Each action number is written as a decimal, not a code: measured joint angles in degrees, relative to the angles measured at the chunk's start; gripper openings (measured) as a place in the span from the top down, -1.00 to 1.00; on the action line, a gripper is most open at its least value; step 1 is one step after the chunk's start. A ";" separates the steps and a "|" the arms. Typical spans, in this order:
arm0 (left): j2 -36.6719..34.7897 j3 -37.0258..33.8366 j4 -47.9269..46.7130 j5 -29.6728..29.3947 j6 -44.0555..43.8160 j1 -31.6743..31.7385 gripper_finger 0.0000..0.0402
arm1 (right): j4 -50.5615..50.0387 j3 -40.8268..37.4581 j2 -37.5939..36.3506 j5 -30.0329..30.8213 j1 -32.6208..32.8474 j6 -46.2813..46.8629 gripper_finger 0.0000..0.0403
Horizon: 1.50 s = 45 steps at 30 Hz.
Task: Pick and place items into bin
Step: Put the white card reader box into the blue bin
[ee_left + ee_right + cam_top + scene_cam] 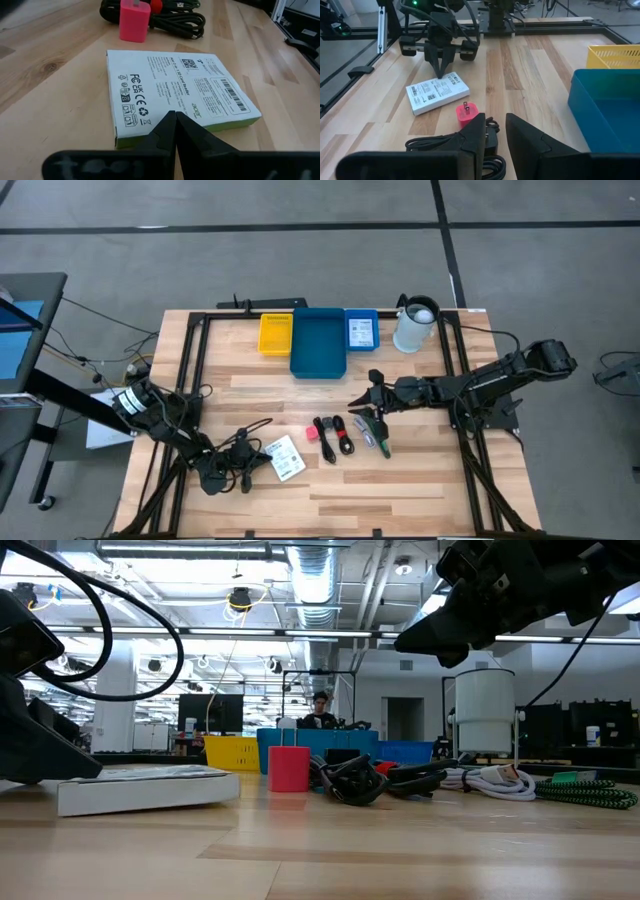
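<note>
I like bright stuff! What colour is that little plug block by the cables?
Pink-red plug block, clearest in the left wrist view.

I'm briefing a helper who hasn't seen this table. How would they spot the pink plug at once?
Start from the large blue bin at the table's far edge and come toward the near edge. The pink plug stands between the white printed box and the black coiled cables. It is the only pink thing, a small cube with metal prongs.
</note>
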 joint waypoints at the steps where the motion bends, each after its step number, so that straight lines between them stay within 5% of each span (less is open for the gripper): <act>1: 0.00 0.00 0.00 0.00 0.00 0.00 1.00 | 0.00 0.00 0.00 0.00 0.00 0.00 0.64; 18: 0.00 0.00 -0.03 0.00 -0.16 -0.03 1.00 | 0.21 1.89 1.44 -0.35 3.20 5.83 0.51; 31: 0.12 0.68 -0.57 -0.83 1.58 -0.07 1.00 | -5.34 17.52 13.98 -20.68 2.51 32.42 -0.16; 45: 0.13 0.74 -0.92 -0.94 3.61 -0.20 1.00 | -9.55 26.73 24.27 -26.94 2.52 42.27 -0.16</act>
